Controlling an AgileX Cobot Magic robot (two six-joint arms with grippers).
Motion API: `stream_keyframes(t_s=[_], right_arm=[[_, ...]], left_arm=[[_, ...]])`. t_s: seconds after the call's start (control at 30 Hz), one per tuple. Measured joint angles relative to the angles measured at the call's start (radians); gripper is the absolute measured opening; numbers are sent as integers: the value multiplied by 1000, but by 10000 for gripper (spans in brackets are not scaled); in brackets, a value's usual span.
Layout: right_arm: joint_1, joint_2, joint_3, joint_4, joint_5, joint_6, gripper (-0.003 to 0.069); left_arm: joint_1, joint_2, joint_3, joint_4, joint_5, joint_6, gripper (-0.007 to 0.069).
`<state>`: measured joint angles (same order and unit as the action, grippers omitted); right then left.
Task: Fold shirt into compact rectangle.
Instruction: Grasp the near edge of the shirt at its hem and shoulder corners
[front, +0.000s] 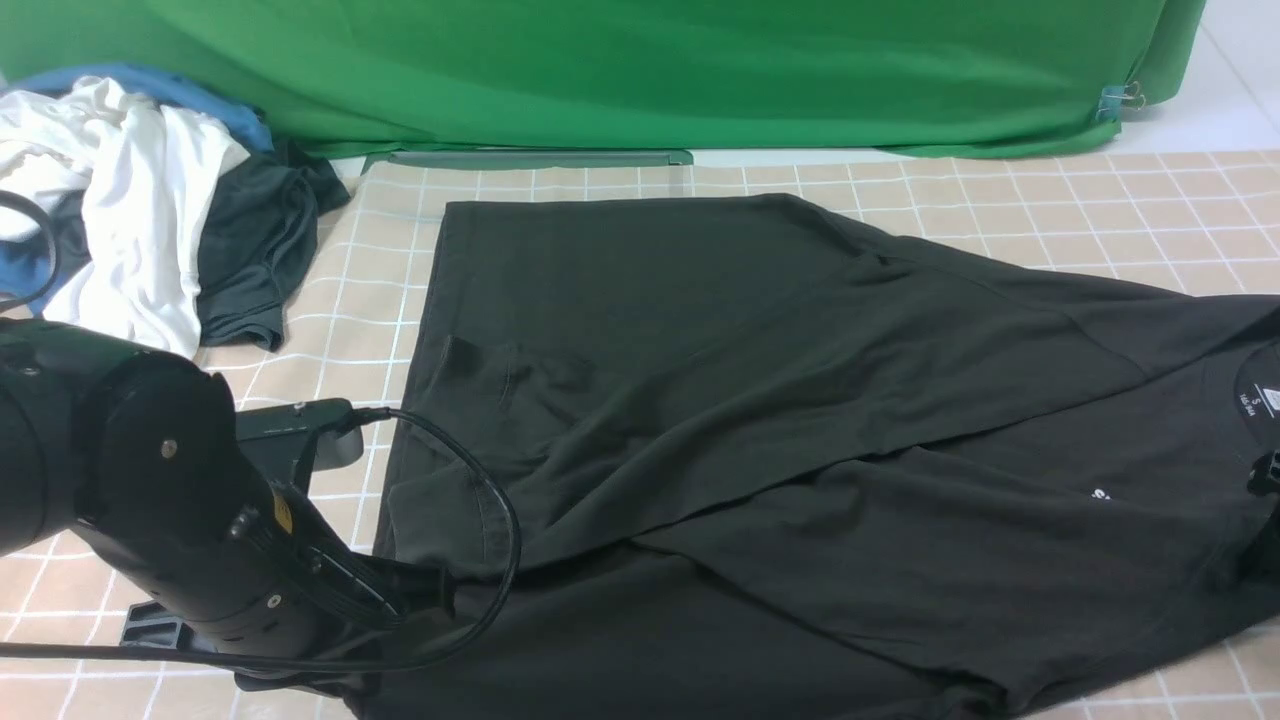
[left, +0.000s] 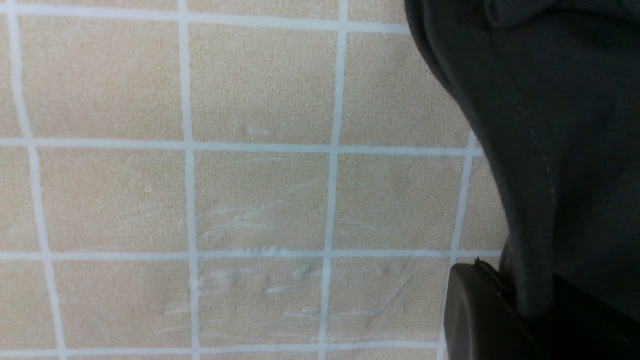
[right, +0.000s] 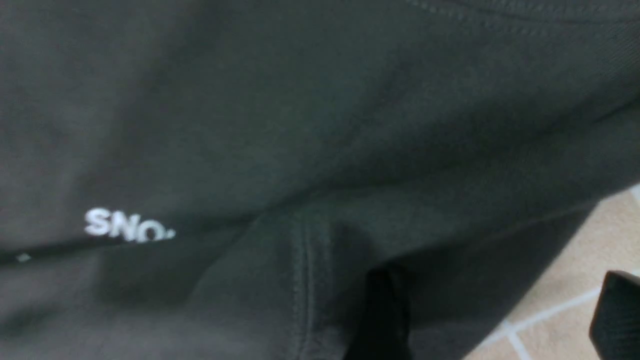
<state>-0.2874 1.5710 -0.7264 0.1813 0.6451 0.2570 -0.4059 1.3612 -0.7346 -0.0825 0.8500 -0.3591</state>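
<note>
The black shirt (front: 760, 400) lies spread over the checked table, with one side folded diagonally across its body. Its neck label (front: 1272, 400) is at the right edge, and white "SNO" print (right: 127, 227) shows in the right wrist view. My left arm (front: 170, 500) is low at the front left. The left gripper (left: 530, 310) is shut on the shirt's hemmed edge (left: 540, 165), with one black finger (left: 475, 315) showing. My right gripper (right: 500, 315) is open at the shirt's collar end. One of its fingers (right: 380, 310) is over the cloth and the other sits beyond the shirt's edge.
A heap of clothes sits at the back left: a white garment (front: 130, 200), a dark grey one (front: 260, 250) and some blue cloth (front: 150, 85). A green backdrop (front: 640, 70) hangs behind the table. Beige checked tablecloth (left: 250, 200) shows left of the shirt.
</note>
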Motion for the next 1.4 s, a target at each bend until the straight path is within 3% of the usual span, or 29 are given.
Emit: stream_keyframes(t_s=[0.27, 0.97, 1.1, 1.27, 1.4], right_arm=[[0, 28, 0, 6, -56, 14, 492], [0, 28, 0, 18, -151, 10, 159], [0, 28, 0, 17, -128, -39, 51], [-21, 16, 0, -59, -49, -70, 39], [-100, -67, 0, -161, 117, -73, 38]], left_arm=[[0, 0, 0, 0, -1, 0, 31], [0, 0, 0, 2, -8, 1, 31], [0, 0, 0, 3, -8, 1, 31], [0, 0, 0, 3, -5, 10, 31], [0, -5, 0, -6, 59, 18, 31]])
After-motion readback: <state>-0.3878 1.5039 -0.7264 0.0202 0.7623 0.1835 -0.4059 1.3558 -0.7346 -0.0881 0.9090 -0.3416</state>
